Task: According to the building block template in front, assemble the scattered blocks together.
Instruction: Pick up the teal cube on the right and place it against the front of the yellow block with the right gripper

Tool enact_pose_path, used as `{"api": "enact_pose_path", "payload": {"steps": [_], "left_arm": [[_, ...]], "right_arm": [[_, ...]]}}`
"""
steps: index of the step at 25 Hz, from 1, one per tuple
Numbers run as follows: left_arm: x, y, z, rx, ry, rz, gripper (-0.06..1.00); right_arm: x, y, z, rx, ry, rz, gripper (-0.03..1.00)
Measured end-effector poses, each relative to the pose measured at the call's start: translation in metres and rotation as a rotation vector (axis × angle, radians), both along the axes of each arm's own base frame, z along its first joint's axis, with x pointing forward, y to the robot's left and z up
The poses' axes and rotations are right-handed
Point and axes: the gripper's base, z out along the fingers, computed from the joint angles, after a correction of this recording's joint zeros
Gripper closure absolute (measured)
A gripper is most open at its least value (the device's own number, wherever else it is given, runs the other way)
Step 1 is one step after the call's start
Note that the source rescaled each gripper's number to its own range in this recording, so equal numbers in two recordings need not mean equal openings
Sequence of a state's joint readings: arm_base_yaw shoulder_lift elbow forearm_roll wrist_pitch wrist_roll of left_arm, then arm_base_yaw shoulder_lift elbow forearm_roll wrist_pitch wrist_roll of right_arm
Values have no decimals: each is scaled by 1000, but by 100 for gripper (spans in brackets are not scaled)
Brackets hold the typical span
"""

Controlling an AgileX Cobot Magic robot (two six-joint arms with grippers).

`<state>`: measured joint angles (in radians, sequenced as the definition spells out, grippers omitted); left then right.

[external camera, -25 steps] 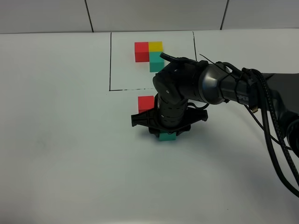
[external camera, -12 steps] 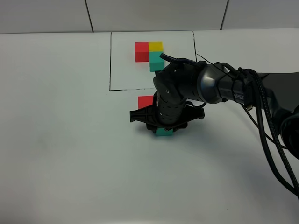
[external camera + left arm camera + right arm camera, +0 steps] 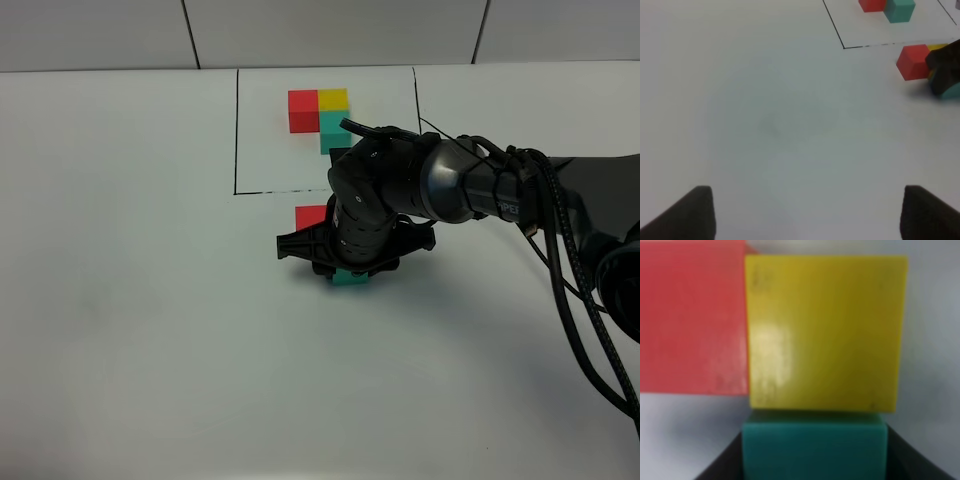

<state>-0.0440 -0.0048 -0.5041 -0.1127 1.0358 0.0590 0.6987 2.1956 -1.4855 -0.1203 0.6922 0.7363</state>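
The light is bright and even over my white bench [image 3: 130,300], with only a soft shadow under my right arm [image 3: 480,190]. My right wrist view is blurred; the yellow cube [image 3: 825,330] carries a pale glare patch. My left wrist view is slightly soft.

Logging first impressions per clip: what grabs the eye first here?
The black right arm dominates, reaching to mid-table, its gripper shut on the teal cube beside the loose red cube. The right wrist view shows the yellow cube between them. Behind sits the outlined template.
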Motion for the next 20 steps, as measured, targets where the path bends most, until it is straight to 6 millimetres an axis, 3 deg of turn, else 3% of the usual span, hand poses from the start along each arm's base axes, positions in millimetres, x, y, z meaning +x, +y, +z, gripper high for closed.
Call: {"api": "enact_pose_path", "payload": {"steps": [20], "left_arm": [[0,0,0,0,0,0,14]], "right_arm": [[1,0,-1,-2,-9,1,96]]}}
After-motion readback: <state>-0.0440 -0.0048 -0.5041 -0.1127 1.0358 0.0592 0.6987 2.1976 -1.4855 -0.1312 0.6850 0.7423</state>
